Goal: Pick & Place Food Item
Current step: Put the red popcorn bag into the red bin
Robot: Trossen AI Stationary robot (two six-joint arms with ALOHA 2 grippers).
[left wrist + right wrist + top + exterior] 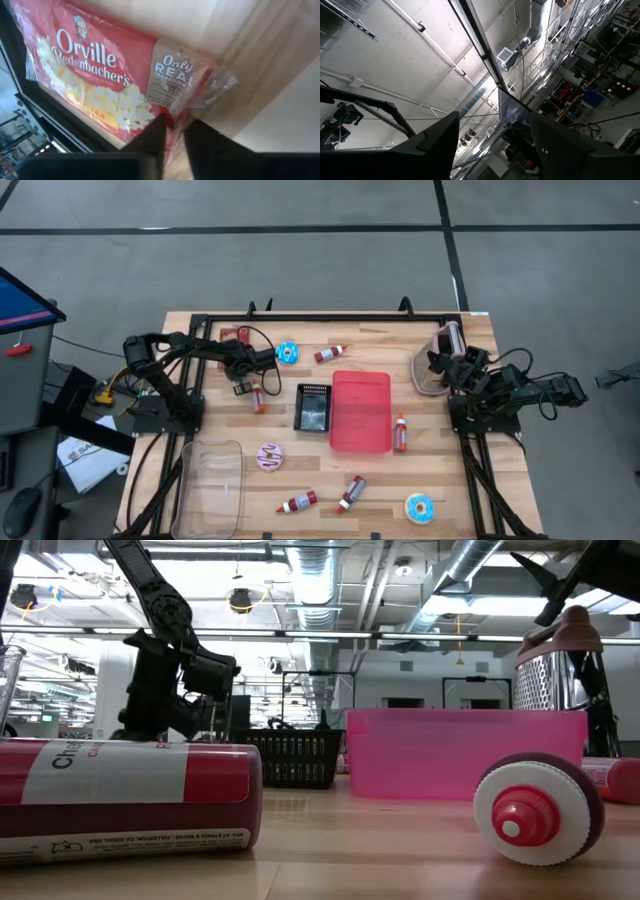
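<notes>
two dark fingers of the left tool fill the near edge of the left wrist view, drawn almost together on the crinkled clear edge of a red popcorn bag, so the tool reads as pinching the bag's wrapper rather than its body. from above, the bag lies flat at the far left corner of the wooden desk, beside the black frame rail, and the left tool sits right over its near edge.

as far as the task goes, this looks like the grasp stage only: the bag rests on the desk, not lifted, and nothing of it has reached a container. the pink bin in the middle appears empty, as does the clear tray at the near left, and the small black basket touching the bin holds nothing i can make out. lifting, carrying and releasing all remain. which container is the goal cannot be told.

the right tool is folded back at the right side of the desk, fingers spread wide and pointing up at the ceiling, holding nothing.
</notes>
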